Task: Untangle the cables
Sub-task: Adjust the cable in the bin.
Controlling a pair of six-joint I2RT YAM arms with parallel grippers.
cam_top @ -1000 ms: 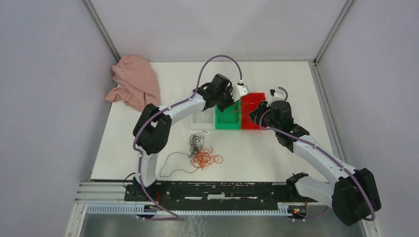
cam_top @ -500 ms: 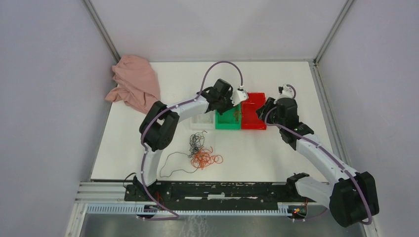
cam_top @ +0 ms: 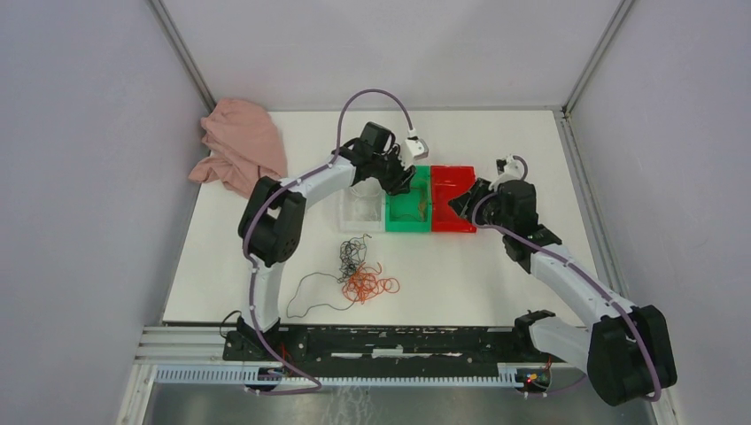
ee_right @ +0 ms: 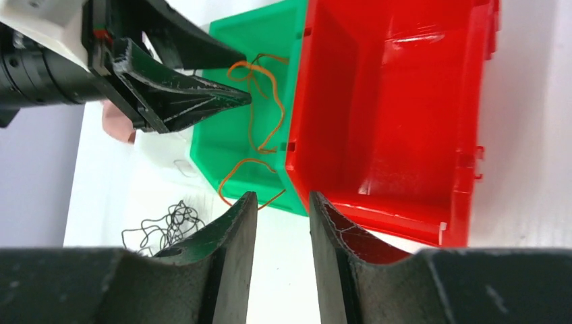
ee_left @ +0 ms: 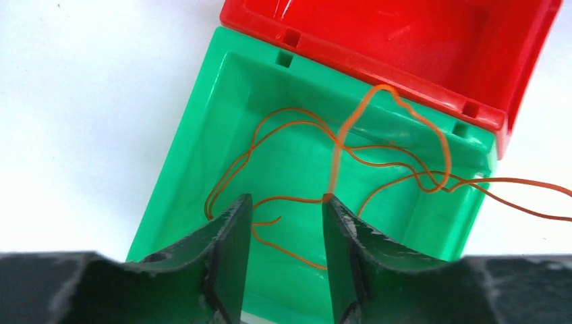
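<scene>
The cables lie tangled on the table: a black wad [cam_top: 352, 255] and orange loops [cam_top: 370, 285], with one thin strand trailing left. A separate orange wire [ee_left: 337, 145] lies loose in the green bin [ee_left: 195, 145], one end running out over its front rim. My left gripper [ee_left: 287, 199] hovers open over that bin; the wire brushes its right fingertip and is not pinched. My right gripper [ee_right: 283, 196] is open and empty above the red bin [ee_right: 398, 101]. In the top view the left gripper [cam_top: 400, 181] and right gripper [cam_top: 460, 202] are over the bins.
A clear bin [cam_top: 361, 212] stands left of the green bin [cam_top: 407, 212] and red bin [cam_top: 452, 199]. A pink cloth [cam_top: 239, 146] lies crumpled at the back left corner. Walls enclose the table on three sides.
My left gripper has opened and let the orange wire fall into the green bin, and still hovers over that bin. The right gripper has shifted slightly.
</scene>
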